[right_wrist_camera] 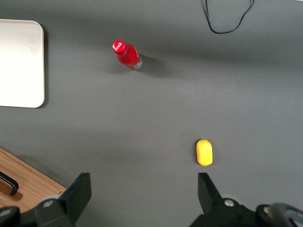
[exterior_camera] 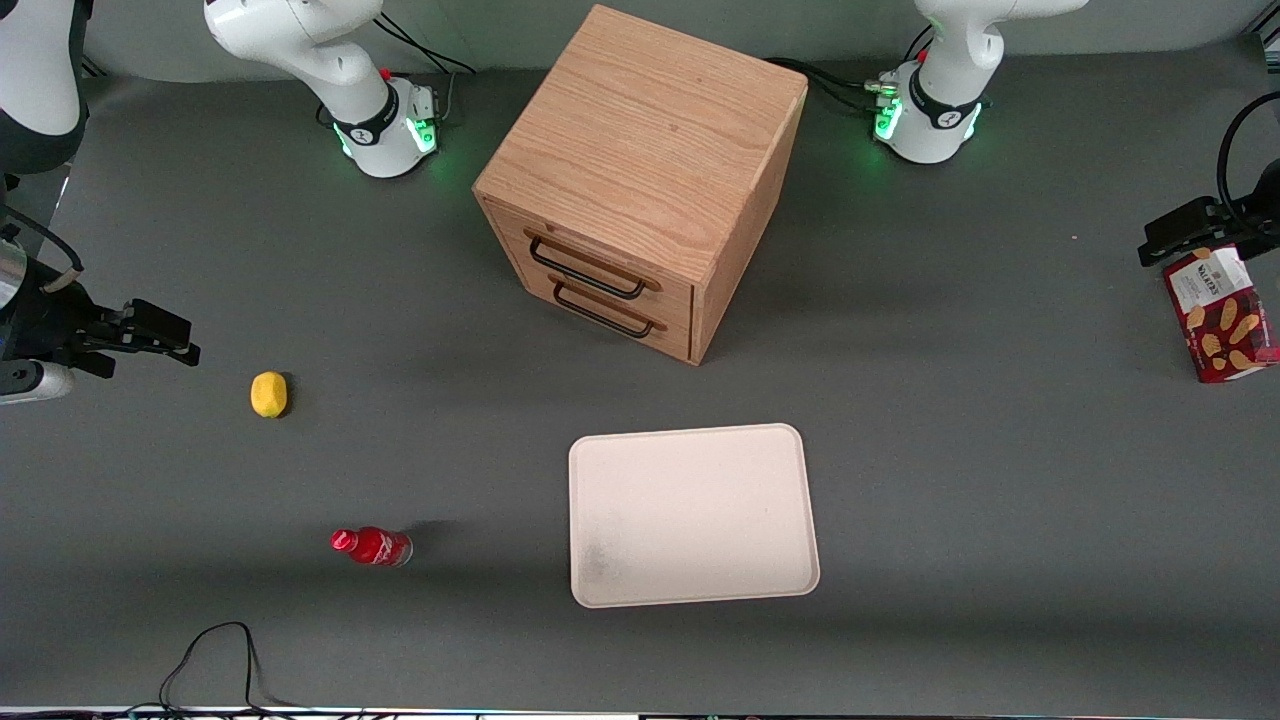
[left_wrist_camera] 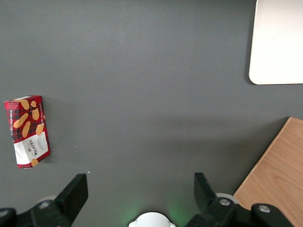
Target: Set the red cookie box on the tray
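Starting from the parked arm's end of the table, we pass a lemon [exterior_camera: 268, 394], a small red bottle [exterior_camera: 372, 546], a wooden drawer cabinet [exterior_camera: 640, 180] and the tray [exterior_camera: 690, 515], which lies bare, nearer the front camera than the cabinet. The box [exterior_camera: 1222, 315] lies flat, label up, at the working arm's end, well apart from the tray.

We judge it a light, fairly stiff carton that could dent under a hard squeeze, and its printed faces look smooth. We would take it across its narrow width, near the middle of its length, with modest force.

The gripper [left_wrist_camera: 140, 187] hangs above the table near the box, fingers [left_wrist_camera: 78, 189] spread wide. It holds and touches nothing, and the box lies off to one side, not between the fingers.
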{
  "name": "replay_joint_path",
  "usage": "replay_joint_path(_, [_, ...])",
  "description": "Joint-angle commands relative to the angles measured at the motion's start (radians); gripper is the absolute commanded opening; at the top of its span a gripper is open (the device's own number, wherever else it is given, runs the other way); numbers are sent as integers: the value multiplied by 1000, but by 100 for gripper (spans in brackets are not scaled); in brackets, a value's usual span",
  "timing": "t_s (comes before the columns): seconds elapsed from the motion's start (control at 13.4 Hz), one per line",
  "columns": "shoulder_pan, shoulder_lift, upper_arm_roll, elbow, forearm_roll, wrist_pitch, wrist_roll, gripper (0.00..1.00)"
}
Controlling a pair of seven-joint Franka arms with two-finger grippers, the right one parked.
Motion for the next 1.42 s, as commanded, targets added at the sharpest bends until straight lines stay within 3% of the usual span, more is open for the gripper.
replay_joint_path(0.0, [5,7,1,28,-15,-26,-15,100])
replay_joint_path(1.04, [3,9,1,58,20,-32,-19,100])
replay_joint_path(1.34, [29,18,3,61,71,-25,-13,100])
